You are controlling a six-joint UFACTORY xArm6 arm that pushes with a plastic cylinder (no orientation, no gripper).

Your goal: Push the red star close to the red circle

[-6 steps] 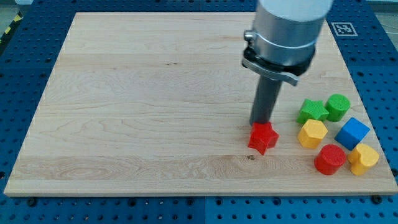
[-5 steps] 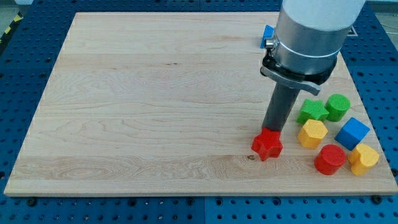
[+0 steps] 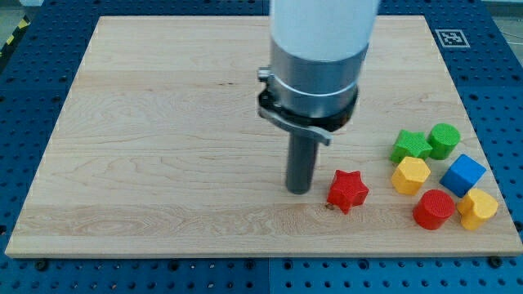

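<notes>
The red star (image 3: 347, 191) lies on the wooden board (image 3: 163, 131) near the view's bottom right. The red circle (image 3: 433, 209) lies further to the view's right, near the board's bottom right corner, with a gap of board between them. My tip (image 3: 298, 189) rests on the board just to the view's left of the red star, close to it but with a small gap showing.
Beside the red circle lie a yellow hexagon (image 3: 410, 175), a blue cube (image 3: 463, 175), a second yellow block (image 3: 478, 208), a green star (image 3: 410, 146) and a green cylinder (image 3: 444, 140). The board's right edge runs just past them.
My tip has moved from above and behind the red star, round to its left side. The red star shifted only slightly.
</notes>
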